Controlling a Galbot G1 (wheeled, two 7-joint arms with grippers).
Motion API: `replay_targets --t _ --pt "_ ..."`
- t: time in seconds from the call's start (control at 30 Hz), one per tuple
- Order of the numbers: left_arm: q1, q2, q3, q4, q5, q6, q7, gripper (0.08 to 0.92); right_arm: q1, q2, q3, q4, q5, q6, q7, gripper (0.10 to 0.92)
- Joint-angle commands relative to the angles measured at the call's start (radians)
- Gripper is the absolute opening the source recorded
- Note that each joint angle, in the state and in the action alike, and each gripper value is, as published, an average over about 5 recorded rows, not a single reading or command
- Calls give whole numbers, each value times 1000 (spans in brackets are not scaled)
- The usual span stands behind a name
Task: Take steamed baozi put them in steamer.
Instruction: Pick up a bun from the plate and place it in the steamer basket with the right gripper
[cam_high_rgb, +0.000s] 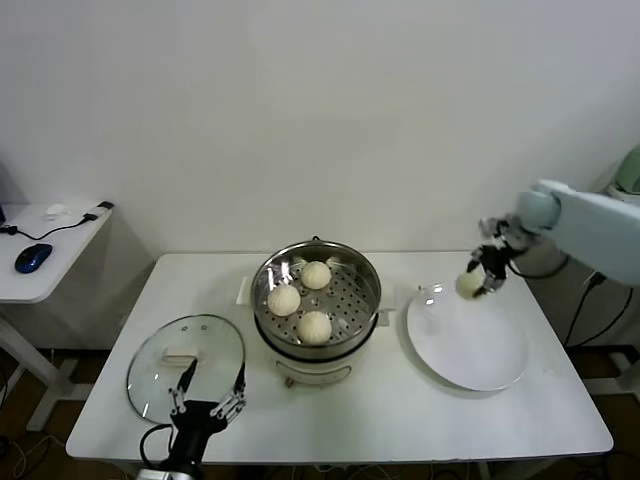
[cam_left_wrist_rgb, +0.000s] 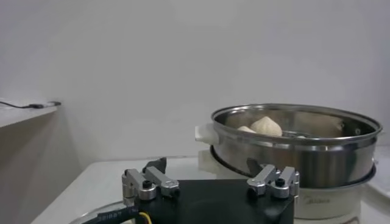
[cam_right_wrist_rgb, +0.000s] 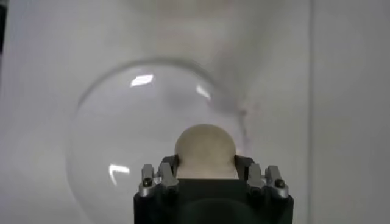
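The steel steamer (cam_high_rgb: 368, 280) stands mid-table on its cream-white base. Three cream-white baozi lie on its perforated tray: one at the back (cam_high_rgb: 316, 275), one at the left (cam_high_rgb: 284, 299), one at the front (cam_high_rgb: 314, 326). My right gripper (cam_high_rgb: 478, 281) is shut on the fourth baozi (cam_high_rgb: 469, 285) and holds it in the air above the far left rim of the white plate (cam_high_rgb: 480, 355). The right wrist view shows this baozi (cam_right_wrist_rgb: 205, 149) between the fingers over the plate (cam_right_wrist_rgb: 116, 140). My left gripper (cam_high_rgb: 207, 388) is open and empty, raised over the table's front left. The steamer (cam_left_wrist_rgb: 304, 152) shows in the left wrist view.
A round glass lid (cam_high_rgb: 160, 370) lies flat at the table's front left, under and behind my left gripper. A small side table (cam_high_rgb: 60, 250) with a blue mouse (cam_high_rgb: 33, 257) and cables stands at the far left. A white wall runs behind.
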Motion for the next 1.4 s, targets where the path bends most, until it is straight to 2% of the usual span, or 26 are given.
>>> replay_targets --t 0.03,0.27,0.5,0.83,1.27,1.4 --pt "-4 14 2 -4 -9 3 0 823 469 212 -248 342 517 -147 28 628" --pt "-6 21 -7 -8 -15 2 -1 823 293 355 -175 373 570 -230 161 628" --pt "-3 21 -17 -9 -16 0 -1 823 100 418 -166 251 464 -248 211 628" --pt "-6 16 -17 -3 -17 1 0 823 -6 439 -151 122 378 -243 228 628" --pt "-11 16 -17 1 -29 3 2 823 19 425 -172 134 349 -231 187 631" --pt "-11 16 -18 -1 -31 1 1 823 11 420 -151 128 346 -219 206 678"
